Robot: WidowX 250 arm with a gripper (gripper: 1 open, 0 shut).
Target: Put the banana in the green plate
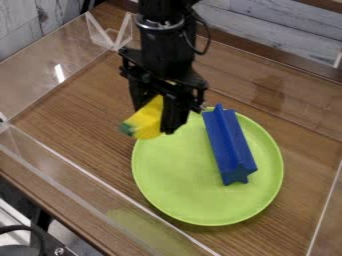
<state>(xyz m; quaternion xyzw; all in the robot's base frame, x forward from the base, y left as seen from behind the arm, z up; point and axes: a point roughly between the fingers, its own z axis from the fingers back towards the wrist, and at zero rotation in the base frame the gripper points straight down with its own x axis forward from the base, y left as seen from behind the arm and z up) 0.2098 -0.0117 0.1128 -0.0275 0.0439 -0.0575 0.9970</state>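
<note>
The green plate (181, 190) lies at my six o'clock on the table (67, 115), the blue block (230, 146) on its right part. My claw (158, 108) is clamped on the banana (143, 119), over the plate's ten-o'clock rim; its greenish tip points to eight o'clock, its long axis running from eight toward two.

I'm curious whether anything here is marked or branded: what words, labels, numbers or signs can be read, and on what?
None can be read: no lettering shows on the banana, the green plate or the blue block.
Any marking on the dark arm would be too small to make out.
</note>
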